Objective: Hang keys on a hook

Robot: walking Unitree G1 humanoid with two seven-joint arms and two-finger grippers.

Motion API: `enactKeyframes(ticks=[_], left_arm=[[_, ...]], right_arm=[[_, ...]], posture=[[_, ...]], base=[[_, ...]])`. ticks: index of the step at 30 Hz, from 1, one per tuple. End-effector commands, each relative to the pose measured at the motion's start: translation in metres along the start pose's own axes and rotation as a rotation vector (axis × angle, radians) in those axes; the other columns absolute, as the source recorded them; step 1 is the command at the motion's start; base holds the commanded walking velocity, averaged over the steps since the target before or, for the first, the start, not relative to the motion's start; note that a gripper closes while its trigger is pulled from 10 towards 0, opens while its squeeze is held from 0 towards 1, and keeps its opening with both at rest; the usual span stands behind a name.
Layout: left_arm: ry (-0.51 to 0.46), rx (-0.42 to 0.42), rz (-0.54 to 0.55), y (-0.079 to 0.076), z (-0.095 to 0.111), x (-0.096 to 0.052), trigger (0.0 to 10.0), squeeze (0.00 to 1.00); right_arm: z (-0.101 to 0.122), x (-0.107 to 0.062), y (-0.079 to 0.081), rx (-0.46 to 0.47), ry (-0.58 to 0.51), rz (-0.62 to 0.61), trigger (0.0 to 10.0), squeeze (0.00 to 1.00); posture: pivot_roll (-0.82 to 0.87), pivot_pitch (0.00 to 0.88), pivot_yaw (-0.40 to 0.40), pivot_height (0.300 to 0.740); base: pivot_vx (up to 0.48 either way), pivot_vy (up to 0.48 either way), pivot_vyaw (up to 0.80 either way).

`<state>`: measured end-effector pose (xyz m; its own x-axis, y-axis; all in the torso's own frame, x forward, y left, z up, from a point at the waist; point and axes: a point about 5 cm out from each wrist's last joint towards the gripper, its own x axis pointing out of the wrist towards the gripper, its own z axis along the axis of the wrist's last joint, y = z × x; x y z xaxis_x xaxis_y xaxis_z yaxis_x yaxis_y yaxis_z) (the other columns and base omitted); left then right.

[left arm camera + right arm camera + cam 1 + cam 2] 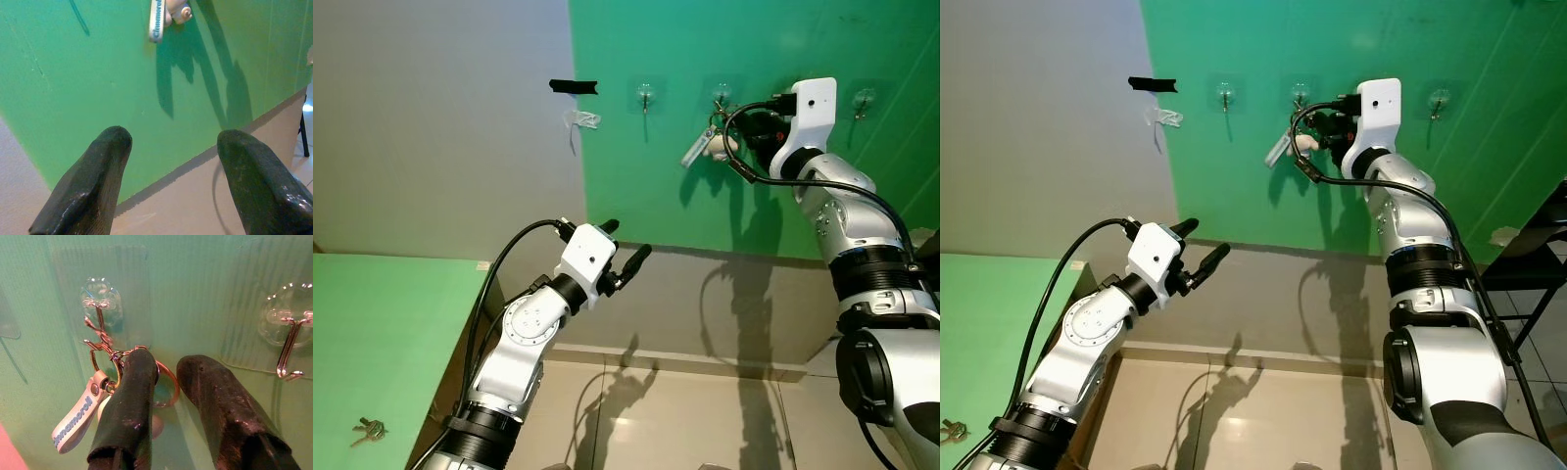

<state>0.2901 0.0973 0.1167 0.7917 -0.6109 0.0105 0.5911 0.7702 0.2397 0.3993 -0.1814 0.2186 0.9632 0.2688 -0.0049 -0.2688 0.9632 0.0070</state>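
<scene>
The keys, a cluster of thin metal rings with a white rubbery tag lettered in blue and a pale rounded charm, hang against the green wall, their chain looped at the middle hook, a bent wire prong on a clear, glossy adhesive pad. One copper-toned ring sits just behind the matte black fingers of the right gripper, which is raised to the wall just right of that hook and slightly below it; the fingers are parted with a narrow gap and one overlaps the ring, but whether it actually pinches the ring cannot be told. A second clear hook is stuck just beside it, and a third hook lies on the other side, near a strip of black tape on the grey wall section. The left gripper hovers lower, well apart from the keys, its two rounded, pebbled black fingers spread and holding nothing. A second bunch of keys lies on the green surface at the robot's lower left.
</scene>
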Motion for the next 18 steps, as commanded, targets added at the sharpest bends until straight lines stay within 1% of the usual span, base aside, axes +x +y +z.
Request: enactKeyframes(ticks=[1, 6, 10, 12, 18], left_arm=[[-0.001, 0.010, -0.006, 0.001, 0.002, 0.001, 10.0, 0.00], [0.001, 0.012, -0.005, 0.001, 0.002, 0.001, 10.0, 0.00], [0.005, 0.010, -0.005, 0.001, 0.001, 0.002, 10.0, 0.00], [0.007, 0.009, -0.006, 0.001, 0.001, 0.002, 10.0, 0.00], [0.008, 0.009, -0.009, 0.001, 0.001, 0.003, 10.0, 0.00]], right_arm=[[0.004, 0.001, -0.002, -0.008, 0.003, -0.021, 10.0, 1.00], [0.001, 0.000, -0.003, 0.006, 0.017, -0.036, 10.0, 1.00], [-0.007, -0.001, -0.002, 0.019, 0.061, -0.040, 10.0, 1.00], [-0.007, -0.002, -0.002, -0.005, 0.061, -0.050, 10.0, 1.00], [-0.010, -0.003, -0.006, -0.009, 0.071, -0.079, 10.0, 1.00]], posture=[[-0.07, 0.000, 0.037, 0.740], [-0.07, 0.000, 0.035, 0.740], [-0.08, 0.000, 0.036, 0.740], [-0.08, 0.000, 0.037, 0.740], [-0.08, 0.000, 0.041, 0.740]], base=[[0.000, 0.000, 0.00], [0.000, 0.000, 0.00], [0.000, 0.000, 0.00], [0.000, 0.000, 0.00], [0.000, 0.000, 0.00]])
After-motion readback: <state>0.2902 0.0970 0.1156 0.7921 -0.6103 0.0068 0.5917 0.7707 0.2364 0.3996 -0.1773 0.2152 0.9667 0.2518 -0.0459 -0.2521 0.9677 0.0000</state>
